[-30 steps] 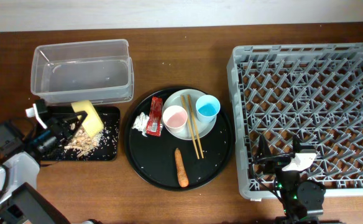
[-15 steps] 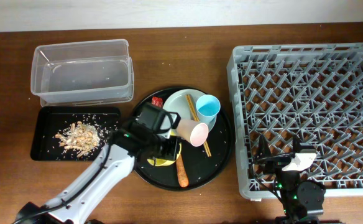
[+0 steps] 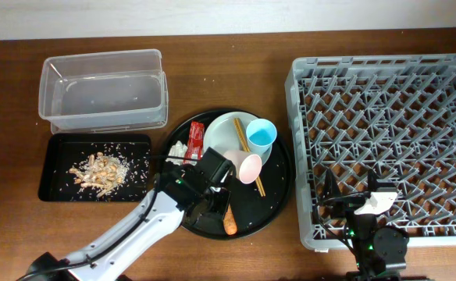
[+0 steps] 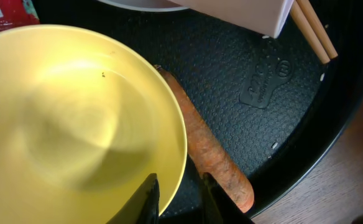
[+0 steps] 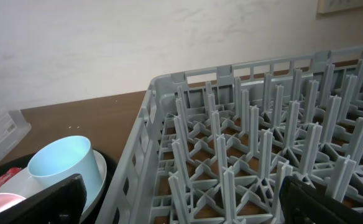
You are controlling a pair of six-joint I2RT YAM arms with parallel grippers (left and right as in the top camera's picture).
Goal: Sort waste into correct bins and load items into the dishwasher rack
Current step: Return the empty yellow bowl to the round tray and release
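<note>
Left gripper (image 4: 179,182): low over the near part of the round black tray (image 3: 279,195). Its two fingers stand a little apart, one inside the rim of the yellow bowl and one outside it. A gap shows beside the outer finger.
Yellow bowl (image 4: 76,124): upright on the round black tray, near-left of its middle, directly under the left gripper. From overhead the arm hides it.
Carrot (image 3: 228,222): just beside the bowl's right side, along the tray's near edge. The outer finger sits between the bowl's rim and the carrot.
Pink cup (image 3: 245,167): on its side at the near edge of the plate (image 3: 224,133), mouth turned right, just beyond the left gripper.
Chopsticks (image 3: 239,134): across the plate from far to near, passing under the pink cup, with their near ends out on the tray.
Blue cup (image 3: 261,134): upright on the plate's far-right edge.
Red wrapper (image 3: 195,145) and tissue (image 3: 177,150): on the tray's left side, the wrapper between the tissue and the plate.
Clear tub (image 3: 103,86): at the bench's far-left corner.
Black rectangular tray (image 3: 56,187): just in front of the tub, holding the food scraps (image 3: 97,168) and scattered rice.
Dishwasher rack (image 3: 392,133): fills the bench's right side.
Right gripper (image 5: 188,205): at the rack's near-left corner, fingers wide apart above the pegs.
</note>
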